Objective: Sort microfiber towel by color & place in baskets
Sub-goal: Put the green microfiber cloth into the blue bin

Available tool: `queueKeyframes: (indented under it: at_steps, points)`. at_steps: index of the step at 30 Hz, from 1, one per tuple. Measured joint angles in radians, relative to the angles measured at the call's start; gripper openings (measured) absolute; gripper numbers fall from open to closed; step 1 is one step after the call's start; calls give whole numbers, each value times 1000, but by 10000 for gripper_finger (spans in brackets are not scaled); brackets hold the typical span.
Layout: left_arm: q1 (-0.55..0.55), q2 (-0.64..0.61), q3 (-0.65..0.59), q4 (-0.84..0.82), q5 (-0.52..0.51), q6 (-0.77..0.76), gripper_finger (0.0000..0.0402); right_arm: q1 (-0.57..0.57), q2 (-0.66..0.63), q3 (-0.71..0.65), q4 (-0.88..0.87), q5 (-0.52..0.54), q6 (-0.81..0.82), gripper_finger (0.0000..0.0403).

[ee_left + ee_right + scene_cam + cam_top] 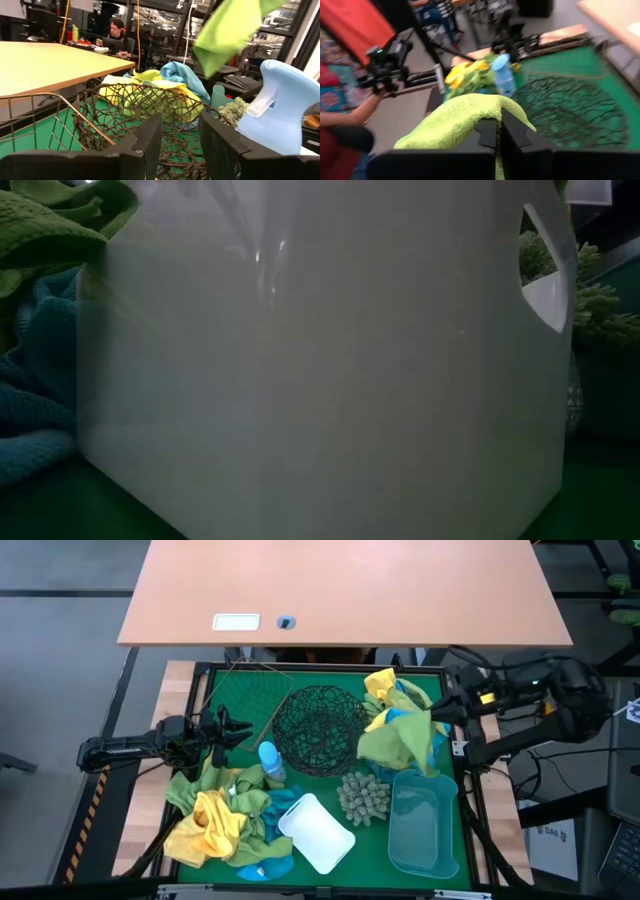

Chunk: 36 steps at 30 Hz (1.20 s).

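High view: my right claw (437,712) lifts a lime green towel (398,740) off the pile at the right of the worktop (252,690).
My right claw is clenched on that lime green towel, which hangs beside the black wire-mesh bowl (318,728) and above the translucent blue tub (422,823). I would raise it until the trailing cloth clears the other towels, carry it over one basket, lower before letting go, and avoid the spiky ball (363,797). My left claw (232,729) waits parted and empty near the thin wire basket (240,690), above the other heap of towels (222,823) beside the white tub (316,832).
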Motion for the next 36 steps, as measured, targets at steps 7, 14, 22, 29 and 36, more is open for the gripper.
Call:
queueKeyframes:
  at_steps: [7, 14, 22, 29, 36]
  points:
    - [0, 0, 0, -1, -18, 0, 124, 154, 64, 0, -5, -65, 45, 2]
    - [0, 0, 0, -1, -18, 0, 124, 406, 134, -1, -5, 41, 111, 2]
    - [0, 0, 0, -1, -18, 0, 124, 651, 212, -1, -54, 248, 189, 2]
    - [0, 0, 0, -1, -18, 0, 124, 783, 265, -1, -263, 439, 356, 2]
    - [0, 0, 0, -1, -18, 0, 124, 840, 276, -28, -461, 486, 563, 2]
